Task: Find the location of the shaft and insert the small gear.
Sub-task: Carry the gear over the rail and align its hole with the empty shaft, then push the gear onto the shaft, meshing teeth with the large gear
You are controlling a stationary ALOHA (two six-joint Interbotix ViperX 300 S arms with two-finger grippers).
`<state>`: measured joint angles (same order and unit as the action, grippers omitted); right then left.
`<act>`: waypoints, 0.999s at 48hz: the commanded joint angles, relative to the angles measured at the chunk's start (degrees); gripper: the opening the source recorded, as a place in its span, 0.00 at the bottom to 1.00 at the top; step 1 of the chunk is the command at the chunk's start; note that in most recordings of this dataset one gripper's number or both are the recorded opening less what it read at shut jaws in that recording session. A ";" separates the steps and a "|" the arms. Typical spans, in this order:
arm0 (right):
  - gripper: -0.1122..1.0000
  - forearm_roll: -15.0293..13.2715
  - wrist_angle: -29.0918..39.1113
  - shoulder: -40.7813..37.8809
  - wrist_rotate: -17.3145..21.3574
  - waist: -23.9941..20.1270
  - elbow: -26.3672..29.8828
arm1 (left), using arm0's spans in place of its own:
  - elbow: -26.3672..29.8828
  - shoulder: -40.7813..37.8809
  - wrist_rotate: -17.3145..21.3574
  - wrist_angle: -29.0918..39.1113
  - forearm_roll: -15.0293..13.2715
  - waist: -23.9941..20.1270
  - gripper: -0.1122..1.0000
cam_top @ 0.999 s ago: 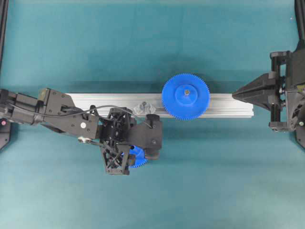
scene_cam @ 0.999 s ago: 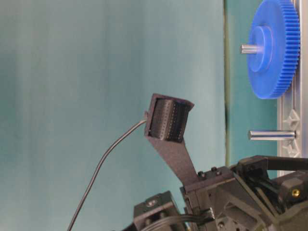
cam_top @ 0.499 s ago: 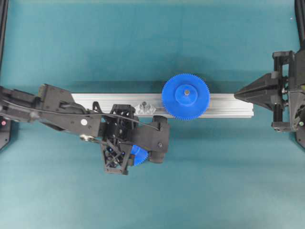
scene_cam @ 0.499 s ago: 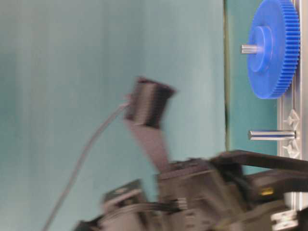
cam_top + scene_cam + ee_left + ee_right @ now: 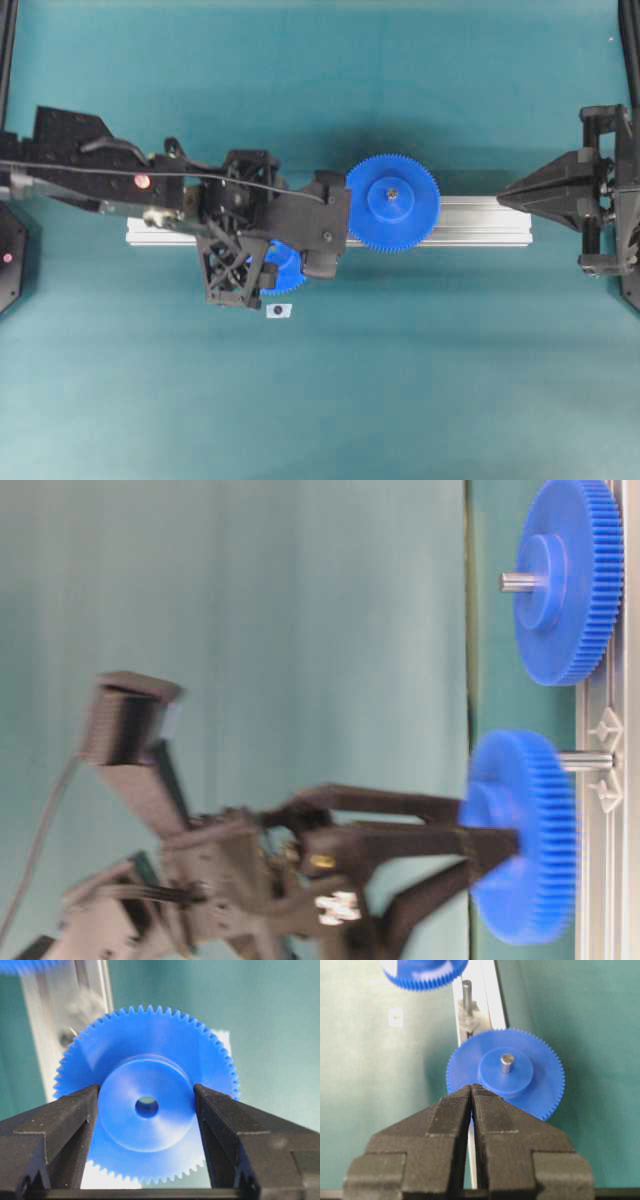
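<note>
Left gripper clamped on the small gear's raised hub, one finger each side, gear held over the near edge of the rail. Rigid light plastic, smooth hub, likely slippery; the hub is the sensible hold, not the teeth. The shaft stands free on the rail, close by. Farther right, the larger gear sits mounted. Right gripper closed, holding nothing, parked far right.

The left gripper reaches in from the left edge toward the middle, its jaws clamped on a hub. The right gripper sits at the right edge, jaws pressed together, pointing inward.
</note>
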<state>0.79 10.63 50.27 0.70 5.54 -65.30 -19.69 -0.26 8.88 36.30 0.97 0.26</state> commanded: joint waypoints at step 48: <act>0.20 -0.09 1.23 5.01 0.53 0.35 -1.23 | 2.81 -5.45 3.34 -7.82 0.26 -4.75 0.68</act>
<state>0.79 12.13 55.55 0.70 5.63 -67.06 -17.67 -5.98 12.39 29.18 1.05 -4.39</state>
